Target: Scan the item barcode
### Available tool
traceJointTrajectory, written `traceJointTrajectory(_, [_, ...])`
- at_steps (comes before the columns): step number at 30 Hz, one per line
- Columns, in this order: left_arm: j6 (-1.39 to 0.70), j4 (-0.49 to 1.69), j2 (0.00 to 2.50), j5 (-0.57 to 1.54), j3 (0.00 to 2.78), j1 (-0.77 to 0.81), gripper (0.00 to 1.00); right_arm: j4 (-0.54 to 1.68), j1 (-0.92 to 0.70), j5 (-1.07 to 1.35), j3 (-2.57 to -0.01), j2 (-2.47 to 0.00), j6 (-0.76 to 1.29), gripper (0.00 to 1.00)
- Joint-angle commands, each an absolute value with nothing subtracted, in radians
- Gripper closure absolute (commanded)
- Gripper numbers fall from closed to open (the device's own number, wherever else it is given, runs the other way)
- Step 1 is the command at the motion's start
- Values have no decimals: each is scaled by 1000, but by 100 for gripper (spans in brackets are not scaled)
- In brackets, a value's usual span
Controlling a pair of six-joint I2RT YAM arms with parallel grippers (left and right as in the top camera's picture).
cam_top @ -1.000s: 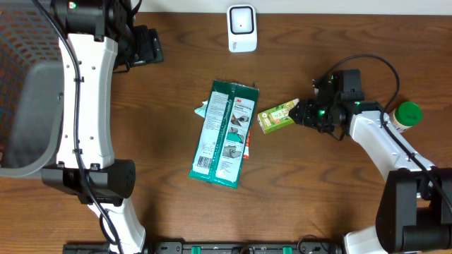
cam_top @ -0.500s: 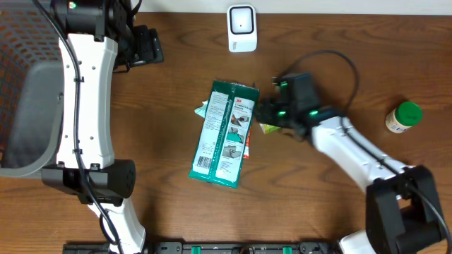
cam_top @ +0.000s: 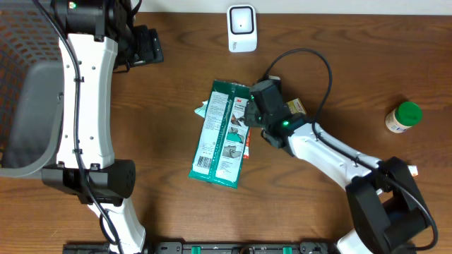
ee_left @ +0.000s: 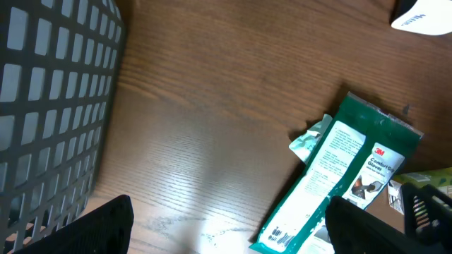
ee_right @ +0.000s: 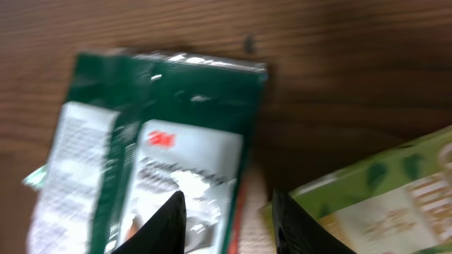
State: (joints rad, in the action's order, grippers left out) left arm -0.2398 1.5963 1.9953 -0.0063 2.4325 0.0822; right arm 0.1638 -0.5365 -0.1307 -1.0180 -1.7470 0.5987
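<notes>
Right pincer [ee_right: 227, 224] above green packet [ee_right: 166, 134], wooden table [ee_right: 353, 63]

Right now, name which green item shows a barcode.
The flat dark-green 3M plastic pack: a barcode sits at its white label's lower end. The light-green carton and green-capped bottle show none.

A dark brown wood-grain table [cam_top: 353, 63] fills the view. A grey mesh basket [cam_top: 15, 49] sits at its left edge.
</notes>
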Motion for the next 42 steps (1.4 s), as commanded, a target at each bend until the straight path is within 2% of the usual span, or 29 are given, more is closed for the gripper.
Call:
traceJointTrajectory(1, [-249,1600,1979,-9,2432,83,13,169,-477,-101,-1017,-1766,605,64])
traceJointTrajectory(8, [-267,1518,1978,7,2432,83,13,291,-378,-6,-1017,-1785,579,61])
traceJointTrajectory(13, [-268,1518,1979,11,2432,83,13,454,-301,45,-1018,-1776,464,57])
traceJointTrajectory(21, [-268,1527,1992,264,2403,104,13,603,-163,209,-1041,-1708,383,51])
traceJointTrajectory(25, [-267,1501,2008,314,2312,177,13,689,-101,254,-1042,-1691,330,49])
traceJointTrajectory(28, [-250,1439,2014,314,2222,252,24,755,-55,401,-1076,-1684,253,45])
traceJointTrajectory(32, [-186,1300,2015,314,2080,406,67,967,48,536,-1192,-1642,108,36])
traceJointTrajectory(34, [-173,1272,2015,314,2045,462,75,1042,107,536,-1215,-1623,63,32])
traceJointTrajectory(35, [-175,1258,2015,314,2028,488,86,1056,131,536,-1215,-1617,52,30])
traceJointTrajectory(36, [-191,1238,2015,314,2006,518,93,1067,162,535,-1213,-1614,44,29])
traceJointTrajectory(42, [-190,1007,2020,384,1824,673,93,1060,294,534,-1125,-1614,46,27])
